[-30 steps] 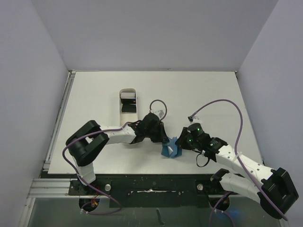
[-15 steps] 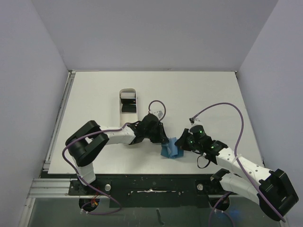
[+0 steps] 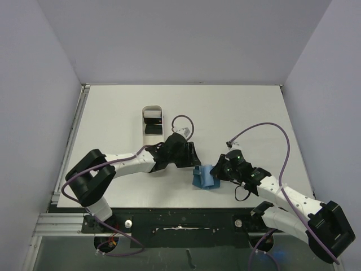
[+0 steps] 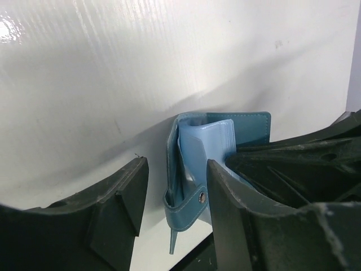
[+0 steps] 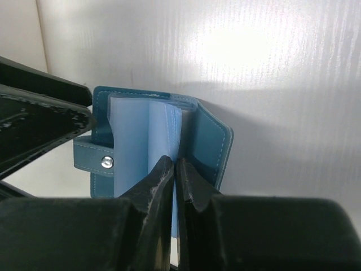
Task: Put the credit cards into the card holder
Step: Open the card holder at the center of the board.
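My right gripper (image 5: 175,164) is pinched almost shut on one thin edge of the card holder (image 5: 210,135); the blue card holder stands half open on the white table (image 3: 237,113), near the front edge, right between my two arms; its snap tab (image 5: 93,161) hangs loose on one side, so it is not closed.

My left gripper (image 4: 176,169) is partly open and has nothing in it; the card holder sits just past its two fingers, and they do not touch it as far as I can see.

I see no card in either gripper; in the view from above there is a dark thing in the white tray (image 3: 142,121) behind my left arm, and I think those are the credit cards (image 3: 152,129), but they are too small to be sure.

So I think I am at the step of holding the card holder open, with a card yet to be fetched; next, I think my left gripper needs to go to the tray, pick up one flat card by its edge, and bring it here; my right gripper should hold tight so the pocket does not flop shut; the card must line up with the slot, or it will bump the side.
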